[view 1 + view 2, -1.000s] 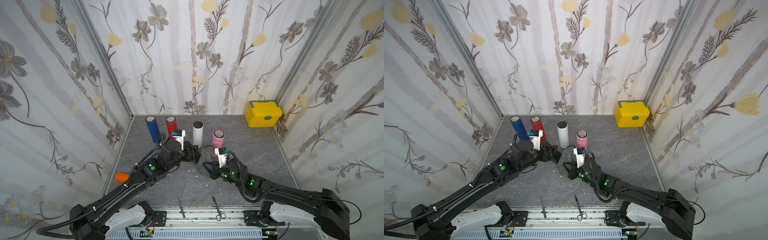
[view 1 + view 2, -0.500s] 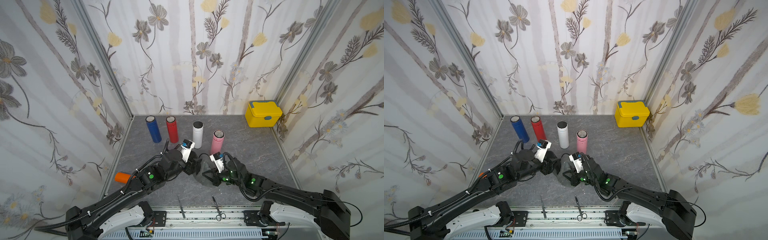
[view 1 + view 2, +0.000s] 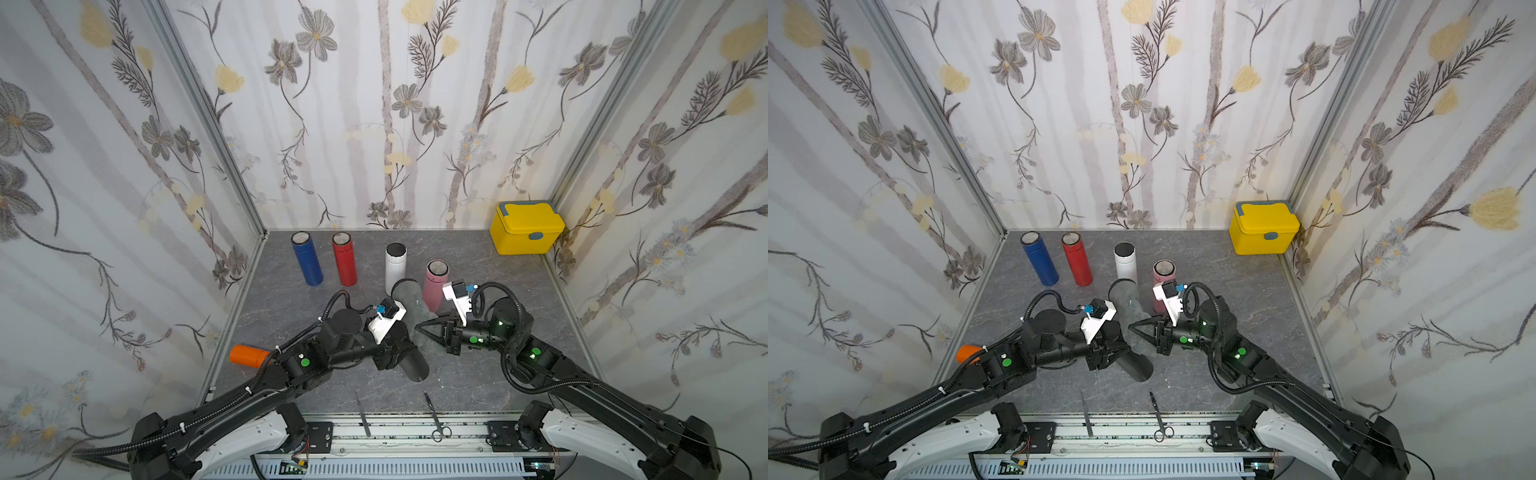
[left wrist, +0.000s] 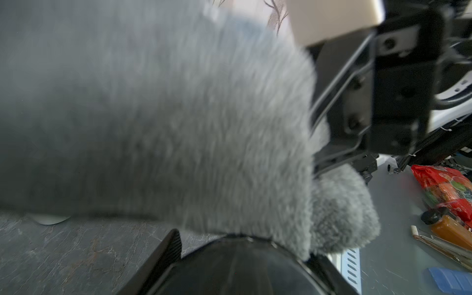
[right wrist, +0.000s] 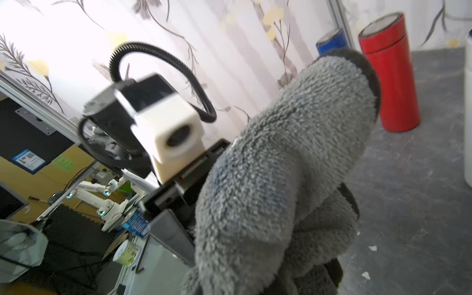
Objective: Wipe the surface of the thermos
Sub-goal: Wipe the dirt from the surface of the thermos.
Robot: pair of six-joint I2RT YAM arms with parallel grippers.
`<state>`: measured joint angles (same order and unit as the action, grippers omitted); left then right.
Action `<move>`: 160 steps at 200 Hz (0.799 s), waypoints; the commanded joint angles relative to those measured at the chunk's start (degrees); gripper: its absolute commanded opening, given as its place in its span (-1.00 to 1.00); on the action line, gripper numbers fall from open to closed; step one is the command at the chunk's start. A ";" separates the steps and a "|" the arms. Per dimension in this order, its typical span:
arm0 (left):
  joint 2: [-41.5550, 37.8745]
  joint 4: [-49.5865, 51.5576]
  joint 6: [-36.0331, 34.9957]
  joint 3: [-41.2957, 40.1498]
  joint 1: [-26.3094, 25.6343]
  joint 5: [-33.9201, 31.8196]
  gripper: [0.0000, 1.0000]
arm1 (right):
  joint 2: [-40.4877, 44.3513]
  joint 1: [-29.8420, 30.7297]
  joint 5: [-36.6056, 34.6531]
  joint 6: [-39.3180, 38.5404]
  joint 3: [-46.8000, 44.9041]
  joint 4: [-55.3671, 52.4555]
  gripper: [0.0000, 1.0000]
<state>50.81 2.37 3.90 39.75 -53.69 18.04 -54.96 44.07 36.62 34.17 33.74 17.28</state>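
**Black thermos held aslant at the counter's front centre, under a grey cloth**

An orange cylinder lies at the left edge of the counter. A blue thermos, a red thermos and a white thermos stand upright toward the back edge. In front of them the left tool is clamped around the black thermos, which slants with its far end under the grey cloth. Just right of it, the right tool is closed tight, its tips pinching the cloth. A pink thermos stands just behind that tool, and a yellow box sits in the back right corner.
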 commanded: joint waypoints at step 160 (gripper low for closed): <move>6.06 1.32 28.15 15.89 -0.91 -25.99 -1.00 | 4.45 12.53 -48.10 3.72 -4.91 -12.42 -1.00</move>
<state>56.93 4.86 22.57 53.08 -54.33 -5.65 -48.03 56.55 5.56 33.50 30.33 15.05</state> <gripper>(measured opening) 0.620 0.106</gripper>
